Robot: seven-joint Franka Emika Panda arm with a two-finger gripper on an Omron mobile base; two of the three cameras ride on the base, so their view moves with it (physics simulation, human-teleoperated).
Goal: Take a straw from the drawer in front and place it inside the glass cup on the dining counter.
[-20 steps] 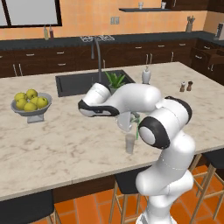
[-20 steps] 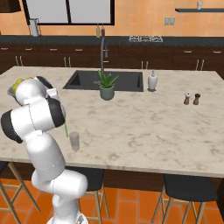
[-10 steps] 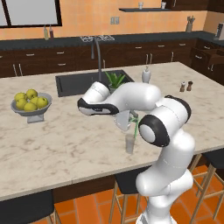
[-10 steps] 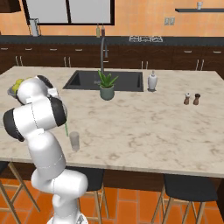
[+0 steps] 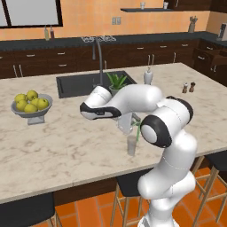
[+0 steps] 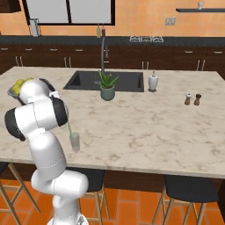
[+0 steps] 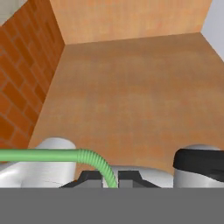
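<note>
The glass cup (image 5: 131,145) (image 6: 75,142) stands near the front edge of the beige dining counter (image 5: 66,150) (image 6: 145,132). The thin green straw (image 5: 138,129) (image 6: 69,128) hangs almost upright over it. Its lower end reaches the cup's mouth, but I cannot tell if it is inside. In the hand view my gripper (image 7: 109,177) is shut on the straw (image 7: 52,154), which bends off to the left between the fingertips (image 7: 89,176). The folded white arm hides the hand in both base views. The drawer is out of view.
A bowl of yellow-green fruit (image 5: 31,106) sits at the counter's left. The dark sink (image 6: 105,81) with its tall faucet (image 5: 98,53), a potted plant (image 6: 107,88), a white bottle (image 6: 152,81) and two shakers (image 6: 192,99) lie farther back. Stools (image 6: 189,189) stand below the front edge.
The arm's elbow has edged slightly to the left. The straw stays held over the cup, and the cup has not moved.
</note>
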